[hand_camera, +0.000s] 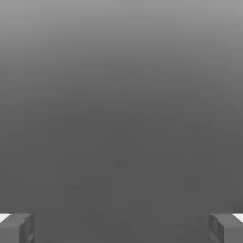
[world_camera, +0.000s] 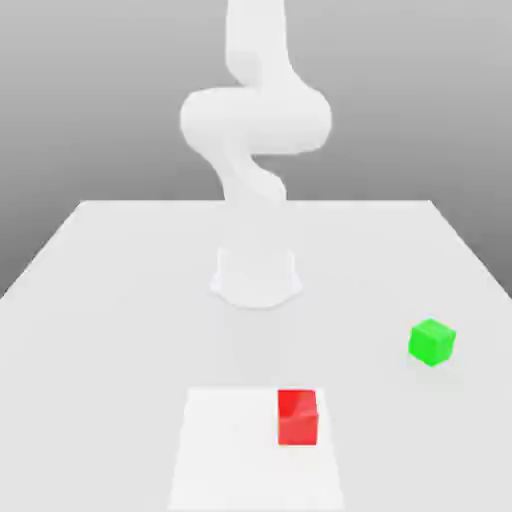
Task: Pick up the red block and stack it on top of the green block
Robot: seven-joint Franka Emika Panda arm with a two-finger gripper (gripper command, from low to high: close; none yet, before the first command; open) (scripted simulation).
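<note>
The red block (world_camera: pixel 298 417) sits on the surface (world_camera: pixel 110 300) near the front edge in the exterior view, on a paler square patch (world_camera: pixel 230 450) and close to that patch's edge on the exterior view's right. The green block (world_camera: pixel 432 342) rests well apart from it, farther back and toward the exterior view's right, with bare surface between the two. The arm (world_camera: pixel 255 120) rises from its base (world_camera: pixel 256 277) behind both blocks. In the hand view the gripper (hand_camera: pixel 121 228) has its fingers (hand_camera: pixel 16 228) spread wide at opposite edges, with nothing between them but a plain grey ground, so nothing is gripped. The main risk from here is probably a misaligned descent: both blocks are off the hand's present line of sight, and if the fingers come down off-centre one pad could land on the red block's top or nudge it sideways instead of straddling it. A grasp across its corners rather than its flat faces could let the cube twist or slip out during the lift. Later, the green block is a target no wider than the load, so a small offset at release could leave the red one overhanging and tip it off, or shove the green one away. As a cube, the red block has no long axis; it stands squarely, one face toward the camera. The green block looks turned, showing a corner edge, so the wrist may need to match that turn.
</note>
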